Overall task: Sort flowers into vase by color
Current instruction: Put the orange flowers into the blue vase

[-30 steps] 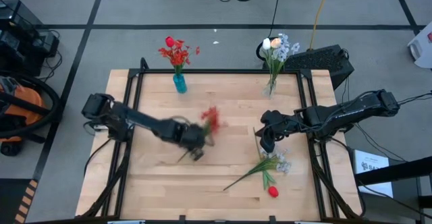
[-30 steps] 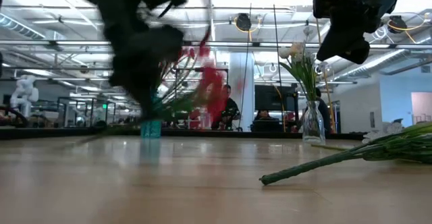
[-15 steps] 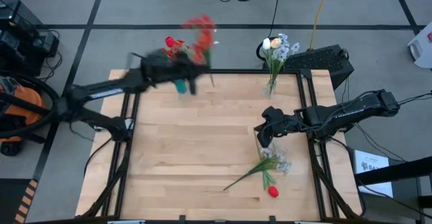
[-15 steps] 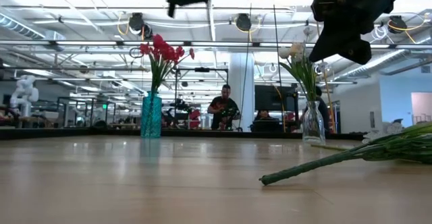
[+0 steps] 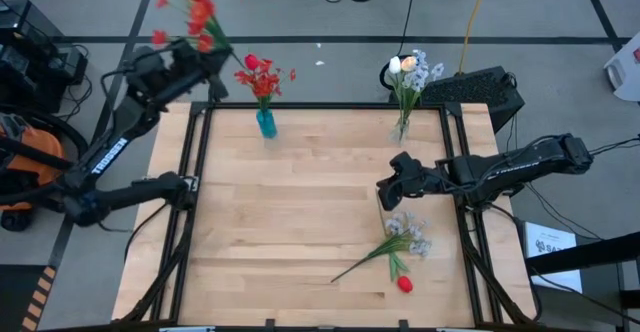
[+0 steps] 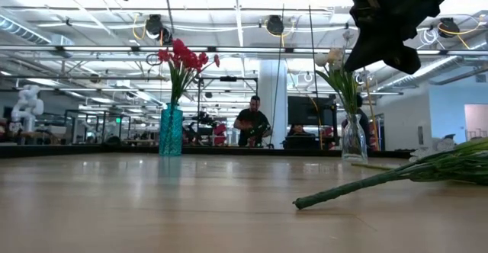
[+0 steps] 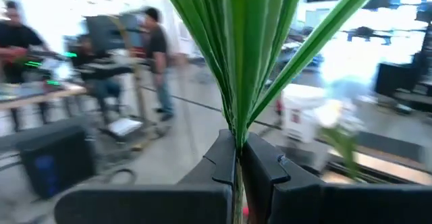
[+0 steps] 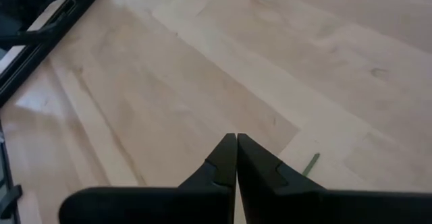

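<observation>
My left gripper (image 5: 200,60) is raised high beyond the table's far left corner and is shut on a red clustered flower (image 5: 190,7). That flower's green leaves (image 7: 236,55) fan out past the fingertips. A blue vase (image 5: 266,123) at the far edge holds red flowers (image 5: 262,75). A clear vase (image 5: 402,128) to its right holds cream-white and pale flowers (image 5: 410,72). My right gripper (image 5: 385,194) hovers shut over the table's right half. Just nearer than it, a pale spray (image 5: 405,240) and a red tulip bud (image 5: 404,284) lie flat on the table. My left gripper pinches the red flower's green stem (image 7: 237,158) between its two fingers, just below where the leaves spread. The fingers reach out level. The flower is lifted clear of everything, and its red blooms (image 5: 188,2) stand beyond the gripper on the far side.
The lying flowers' long stem (image 6: 358,184) stretches across the table's right near part. Black frame rails (image 5: 200,142) run along the table's sides. An orange vacuum (image 5: 30,162) and cables sit on the floor to the left. People stand in the room behind (image 6: 254,122).
My left gripper has swung up from the middle of the table toward the far left corner and now stands high beyond the edge. It has tipped up from pointing downward to level. The red clustered flower has gone with it, past the blue vase, and stays clear of the table.
</observation>
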Robot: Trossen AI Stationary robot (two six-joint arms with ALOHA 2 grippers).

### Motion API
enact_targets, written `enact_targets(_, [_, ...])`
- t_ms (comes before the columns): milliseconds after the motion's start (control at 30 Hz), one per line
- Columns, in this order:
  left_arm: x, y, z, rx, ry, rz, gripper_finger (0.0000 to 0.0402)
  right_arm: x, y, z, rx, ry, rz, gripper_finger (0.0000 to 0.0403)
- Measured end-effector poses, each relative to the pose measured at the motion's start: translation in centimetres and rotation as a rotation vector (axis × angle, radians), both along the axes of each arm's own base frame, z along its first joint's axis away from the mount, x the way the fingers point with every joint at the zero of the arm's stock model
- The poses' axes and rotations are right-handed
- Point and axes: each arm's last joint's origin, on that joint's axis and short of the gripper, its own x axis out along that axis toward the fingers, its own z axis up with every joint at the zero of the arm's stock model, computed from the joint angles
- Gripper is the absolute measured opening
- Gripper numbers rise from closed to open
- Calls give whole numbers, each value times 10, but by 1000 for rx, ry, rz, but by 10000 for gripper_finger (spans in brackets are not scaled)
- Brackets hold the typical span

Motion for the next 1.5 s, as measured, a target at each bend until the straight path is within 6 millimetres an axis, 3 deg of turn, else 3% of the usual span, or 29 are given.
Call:
enact_targets(200, [-29,18,0,-31,-34,141,12,1,-6,0,14,-4,-38,4])
enact_targets(300, [-36,34,-7,-73,-23,119,12,1,-8,0,14,-4,-47,4])
enact_targets(467, [-37,68,-47,-262,-4,146,12,1,-9,0,20,-6,-61,4])
enact_targets(600, [-35,82,-82,-352,12,183,12,1,-9,1,21,-16,-61,4])
enact_targets(833, [-20,78,-130,-402,-84,149,12,2,-9,2,30,-33,-67,4])
enact_targets(1000, [-12,71,-151,-460,-106,131,12,3,-9,2,31,-39,-68,4])
enact_targets(1500, [17,55,-156,-459,-43,44,12,3,-9,2,31,-38,-67,4])
